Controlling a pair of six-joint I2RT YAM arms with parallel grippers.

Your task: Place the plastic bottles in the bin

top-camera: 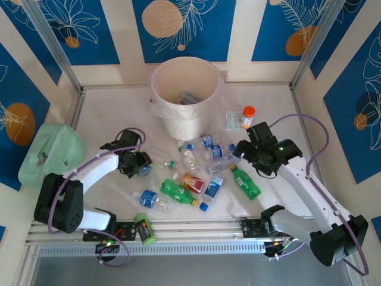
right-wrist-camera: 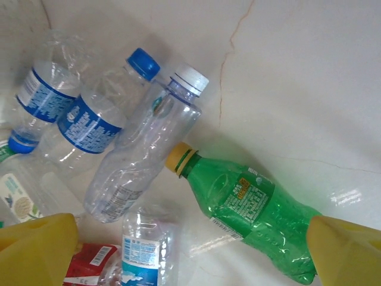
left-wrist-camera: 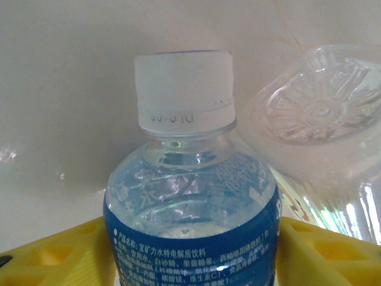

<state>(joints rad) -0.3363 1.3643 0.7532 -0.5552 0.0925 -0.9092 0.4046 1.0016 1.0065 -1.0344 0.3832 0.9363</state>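
1. Bin (top-camera: 178,125): round, white, ribbed wall. It stands at the far middle of the table (top-camera: 107,119), with a thin liner (top-camera: 156,111) sagging over its rim.
2. In the bin, one clear blue-labelled bottle (top-camera: 189,98) lies on the bottom. Anything more in there cannot be made out.
3. The other plastic bottles (top-camera: 196,173) lie loose on the table in front of the bin, between the two arms. They are clear with blue labels, green, and one red-labelled (top-camera: 193,182).
4. Left gripper (left-wrist-camera: 193,238): its yellow fingers (left-wrist-camera: 53,256) sit on either side of a white-capped bottle (left-wrist-camera: 190,196) with a blue label, right up against its sides. Whether they actually clamp it, cannot tell.
5. Right gripper (right-wrist-camera: 191,253): jaws wide apart and holding nothing. Under it lies a green bottle (right-wrist-camera: 256,223) whose yellow cap touches a clear crushed bottle (right-wrist-camera: 143,161).
6. Pale green container (top-camera: 50,152): at the left edge of the table, contents hidden.
7. Orange-capped bottle (top-camera: 247,116): upright, just right of the bin.
8. Green-and-black cylinder (top-camera: 144,229): near the left arm's base.
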